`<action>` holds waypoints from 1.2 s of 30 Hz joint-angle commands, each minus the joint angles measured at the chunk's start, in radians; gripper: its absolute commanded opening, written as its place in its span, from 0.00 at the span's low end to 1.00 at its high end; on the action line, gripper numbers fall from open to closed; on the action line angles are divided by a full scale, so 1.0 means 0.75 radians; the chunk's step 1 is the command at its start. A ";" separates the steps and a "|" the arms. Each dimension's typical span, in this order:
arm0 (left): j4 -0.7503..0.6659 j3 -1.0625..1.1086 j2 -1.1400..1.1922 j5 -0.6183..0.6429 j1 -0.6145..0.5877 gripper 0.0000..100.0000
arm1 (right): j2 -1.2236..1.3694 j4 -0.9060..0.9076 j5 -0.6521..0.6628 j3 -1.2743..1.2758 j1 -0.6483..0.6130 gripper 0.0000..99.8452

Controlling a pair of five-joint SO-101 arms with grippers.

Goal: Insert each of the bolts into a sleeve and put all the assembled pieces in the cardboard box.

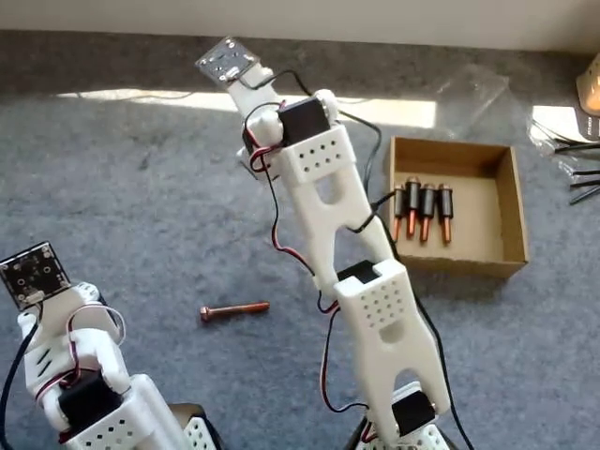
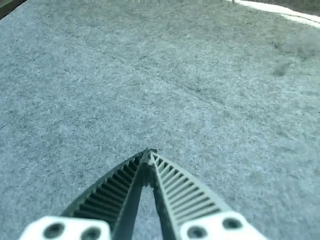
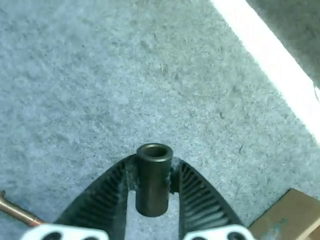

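Observation:
A dark cylindrical sleeve [image 3: 154, 180] stands upright between the fingers of my right gripper [image 3: 154, 161], which is shut on it above the grey carpet. In the high view the right arm [image 1: 323, 202] stretches up the middle of the carpet. A copper bolt [image 1: 234, 310] lies loose on the carpet to the left of that arm, and its end shows in the right wrist view [image 3: 15, 212]. The cardboard box [image 1: 502, 173] at the right holds several assembled bolt-and-sleeve pieces [image 1: 422, 208]. My left gripper [image 2: 149, 155] is shut on nothing over bare carpet; the left arm [image 1: 80, 366] is at the lower left.
A clear plastic bag [image 1: 473, 89] lies behind the box. Cables [image 1: 579, 173] cross the right edge. A corner of the box [image 3: 292, 217] shows close to the right gripper. Open carpet spreads between the two arms and to the far left.

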 commanded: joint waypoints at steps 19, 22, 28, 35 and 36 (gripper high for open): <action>-0.002 -0.007 -0.011 -0.002 0.024 0.01 | -0.830 -0.021 -0.076 1.063 0.163 0.01; -0.002 -0.007 -0.011 -0.002 0.024 0.01 | -0.830 -0.144 -0.076 1.261 0.226 0.01; 0.000 -0.007 -0.011 -0.002 0.024 0.01 | -0.832 -0.379 -0.076 1.576 0.257 0.01; 0.002 -0.007 -0.011 -0.002 0.024 0.01 | -0.830 -0.682 -0.076 1.787 0.257 0.01; 0.002 -0.007 -0.011 -0.002 0.024 0.01 | -0.830 -0.731 -0.076 1.818 0.257 0.01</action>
